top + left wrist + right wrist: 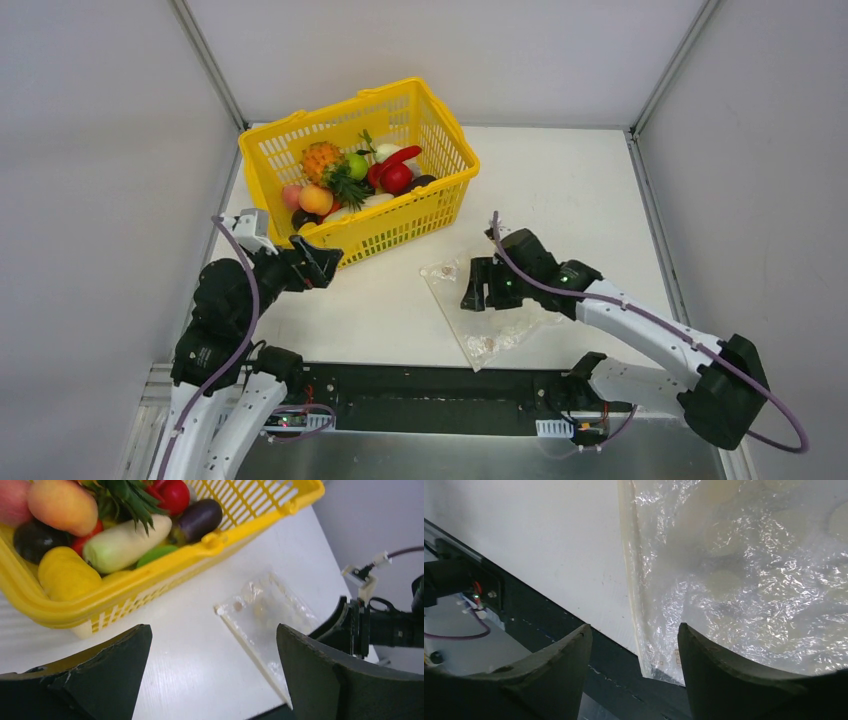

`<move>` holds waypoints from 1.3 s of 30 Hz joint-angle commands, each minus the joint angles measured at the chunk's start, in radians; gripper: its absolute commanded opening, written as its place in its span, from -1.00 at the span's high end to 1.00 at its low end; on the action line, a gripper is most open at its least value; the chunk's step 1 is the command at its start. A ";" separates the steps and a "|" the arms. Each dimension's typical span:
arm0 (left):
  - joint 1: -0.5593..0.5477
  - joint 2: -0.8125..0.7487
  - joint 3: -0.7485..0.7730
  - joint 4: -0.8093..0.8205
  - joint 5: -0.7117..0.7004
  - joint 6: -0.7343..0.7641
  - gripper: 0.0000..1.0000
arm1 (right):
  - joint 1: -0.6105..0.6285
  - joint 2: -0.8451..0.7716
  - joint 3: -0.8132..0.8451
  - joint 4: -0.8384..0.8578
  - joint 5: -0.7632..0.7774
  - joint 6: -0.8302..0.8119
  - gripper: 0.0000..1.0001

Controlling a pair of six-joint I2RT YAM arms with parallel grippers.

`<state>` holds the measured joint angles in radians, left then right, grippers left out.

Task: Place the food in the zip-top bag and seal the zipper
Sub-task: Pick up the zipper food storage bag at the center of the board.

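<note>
Flat on the white counter (560,180), near the front edge and right of centre: the zip-top bag (480,315), clear, crinkled and dotted, with no food visible inside. Along its left-hand edge, the zipper (631,580), a pale ridged strip.

Towards the far left corner: a yellow mesh basket (410,220) heaped with the food (350,175), glossy toy pieces including a dark eggplant (197,520).

Right gripper (490,285) low over the bag, fingers spread apart with nothing between them, both to the right of the zipper strip; contact impossible to tell. Left gripper (315,262) close to the basket's near wall, fingers likewise wide apart and unloaded.

Probably very light, limp and slippery film, likely to slide or fold under a push. Best taken by the stiffer zipper strip, one lip pinched to lift the mouth. Toy pieces likely light, hard and slick; best gripped across the middle.
</note>
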<state>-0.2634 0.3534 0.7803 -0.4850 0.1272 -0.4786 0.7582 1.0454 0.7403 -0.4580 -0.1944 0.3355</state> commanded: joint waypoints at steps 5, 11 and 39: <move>-0.110 0.041 0.013 -0.080 0.027 0.117 -0.90 | 0.239 0.193 0.065 0.093 0.358 0.027 -0.30; -0.135 0.042 0.006 -0.108 -0.006 0.125 -0.86 | 0.384 0.346 0.095 0.149 0.555 0.047 -0.12; -0.206 0.122 0.028 -0.077 0.029 0.132 -0.77 | 0.471 0.263 0.022 0.251 0.733 0.069 1.00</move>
<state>-0.4175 0.4362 0.7952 -0.6353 0.1394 -0.3504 1.2331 1.4769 0.7940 -0.2760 0.5198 0.3748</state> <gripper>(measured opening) 0.895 0.009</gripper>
